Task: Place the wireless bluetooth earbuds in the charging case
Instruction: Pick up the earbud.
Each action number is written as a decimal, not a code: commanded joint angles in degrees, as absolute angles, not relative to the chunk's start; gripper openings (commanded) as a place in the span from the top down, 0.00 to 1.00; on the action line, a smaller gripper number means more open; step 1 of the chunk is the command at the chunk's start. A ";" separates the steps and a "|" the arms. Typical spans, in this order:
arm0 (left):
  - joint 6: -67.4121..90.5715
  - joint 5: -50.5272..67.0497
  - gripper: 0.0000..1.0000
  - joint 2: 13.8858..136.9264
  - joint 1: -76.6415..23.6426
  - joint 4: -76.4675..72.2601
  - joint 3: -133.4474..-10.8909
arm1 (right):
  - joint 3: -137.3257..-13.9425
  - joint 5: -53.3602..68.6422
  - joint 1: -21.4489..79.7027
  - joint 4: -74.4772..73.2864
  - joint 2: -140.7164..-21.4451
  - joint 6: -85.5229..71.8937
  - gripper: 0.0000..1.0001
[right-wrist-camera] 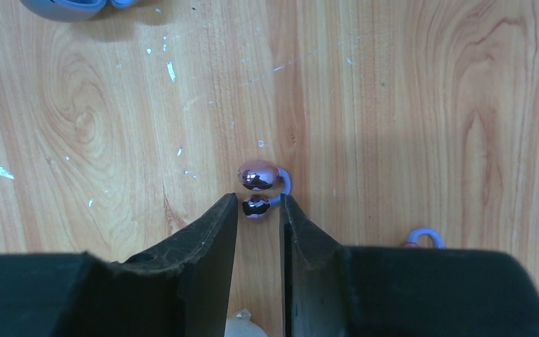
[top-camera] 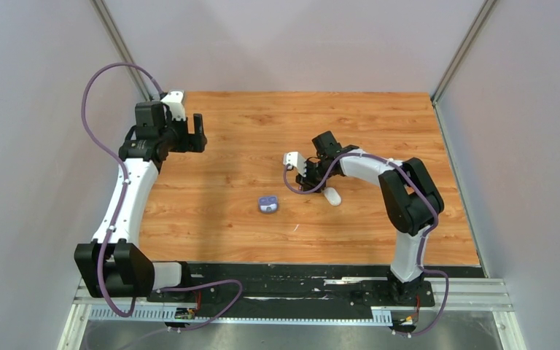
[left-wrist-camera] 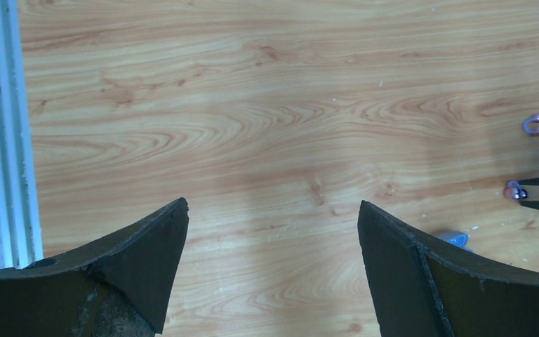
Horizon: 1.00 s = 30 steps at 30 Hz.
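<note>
at twelve o'clock between my right gripper's (right-wrist-camera: 259, 209) close-set tips sits a bud (right-wrist-camera: 257, 204), pinched or not i cannot tell; left gripper (left-wrist-camera: 272, 205) gapes empty; i'd squeeze it dead centre, gently.

Bare wood lies open from the wide-jawed left gripper (top-camera: 197, 135) across to the open purple case (top-camera: 267, 205). Around the right gripper (right-wrist-camera: 258, 203) room is tight: one purple earbud (right-wrist-camera: 260, 175) sits at its narrow jaw gap, possibly touching; a second earbud (right-wrist-camera: 414, 240) flanks one finger; the white case (top-camera: 332, 196) lies just beside it.
</note>
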State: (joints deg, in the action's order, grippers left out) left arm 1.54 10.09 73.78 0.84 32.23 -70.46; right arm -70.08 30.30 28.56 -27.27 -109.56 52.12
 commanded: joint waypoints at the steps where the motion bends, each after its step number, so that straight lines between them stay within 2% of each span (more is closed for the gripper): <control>1: 3.38 13.73 0.04 73.85 1.10 30.81 -70.49 | -69.87 31.10 29.65 -24.90 -110.33 51.93 0.74; 6: 4.10 15.90 0.06 73.73 1.10 30.37 -69.82 | -69.76 30.94 29.89 -24.87 -110.77 51.85 0.84; 21: 6.71 21.84 0.07 74.23 1.14 28.74 -68.51 | -70.58 29.75 30.78 -24.24 -112.84 51.06 0.82; 26: 7.96 23.81 0.07 74.68 1.12 27.55 -67.61 | -70.31 30.24 31.10 -23.56 -112.54 51.03 0.99; 30: 8.73 29.32 0.08 74.91 1.12 24.89 -65.47 | -71.56 31.96 30.83 -23.12 -109.89 47.57 1.00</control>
